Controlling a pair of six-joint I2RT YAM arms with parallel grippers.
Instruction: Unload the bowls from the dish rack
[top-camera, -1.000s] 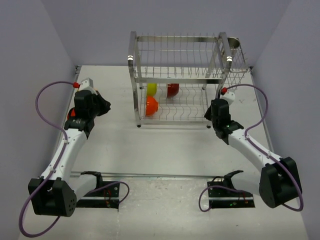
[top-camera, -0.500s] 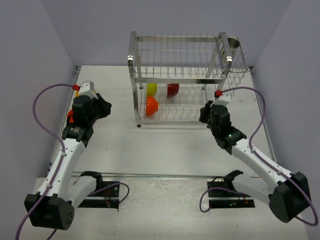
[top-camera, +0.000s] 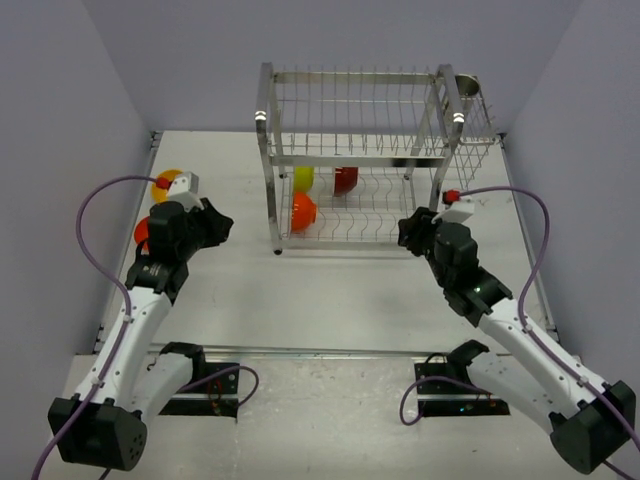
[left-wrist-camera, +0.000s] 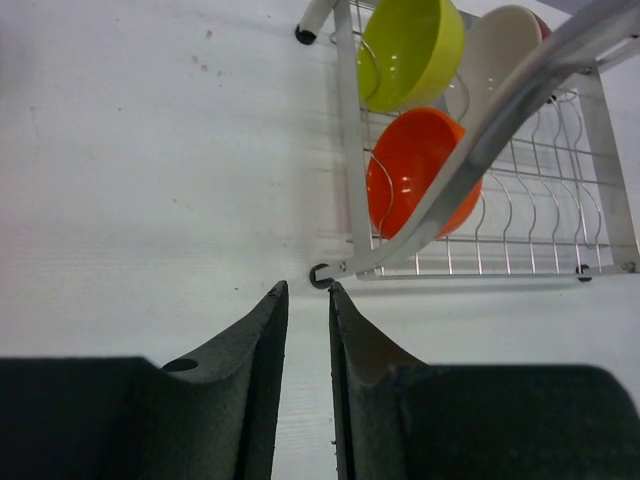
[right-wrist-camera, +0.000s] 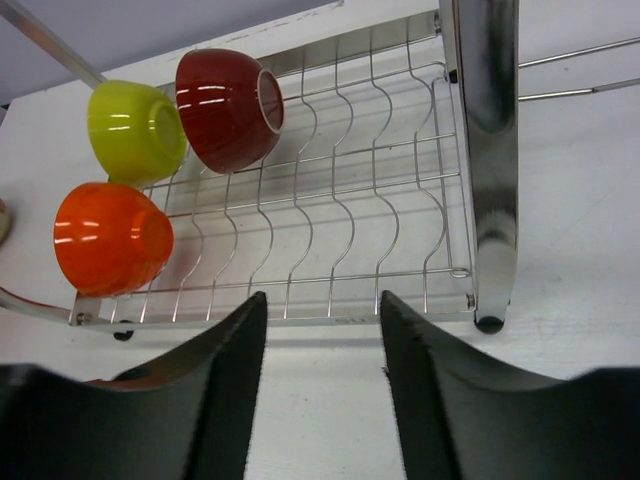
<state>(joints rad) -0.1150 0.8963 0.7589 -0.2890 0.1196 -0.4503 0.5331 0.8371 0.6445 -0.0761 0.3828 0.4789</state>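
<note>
Rack (top-camera: 355, 158) is the biggest thing on the table (top-camera: 340, 290): a two-tier wire frame standing at the far middle. The left arm (top-camera: 135, 310) and right arm (top-camera: 520, 325) reach in from the near edge, one on each side of it, so each wrist camera looks into the lower tier from its own side.

Three bowls stand in the rack, all on the lower tier toward its left end. They are on edge, propped between the wires with mouths turned to the left, as dishes set to drain would be. The orange bowl (top-camera: 303, 211) is at the front, the lime bowl (top-camera: 303, 178) behind it, and the dark red bowl (top-camera: 345, 180) just beside the lime one. Two more lie on the table at the far left, well apart from the rack and partly hidden by the left arm: a yellowish bowl (top-camera: 168, 183) and an orange-red bowl (top-camera: 142, 232). That looks like the drop-off spot, so the job seems partly done.

The left pincer (left-wrist-camera: 305, 290) is released, its jaws only a little apart and empty, aimed at the rack's near left foot. The right pincer (right-wrist-camera: 322, 300) is released wider, also empty, facing the lower tier. Both look ready for a fresh grab. A cup (top-camera: 468, 85) sits in the side basket and is no part of the job.
</note>
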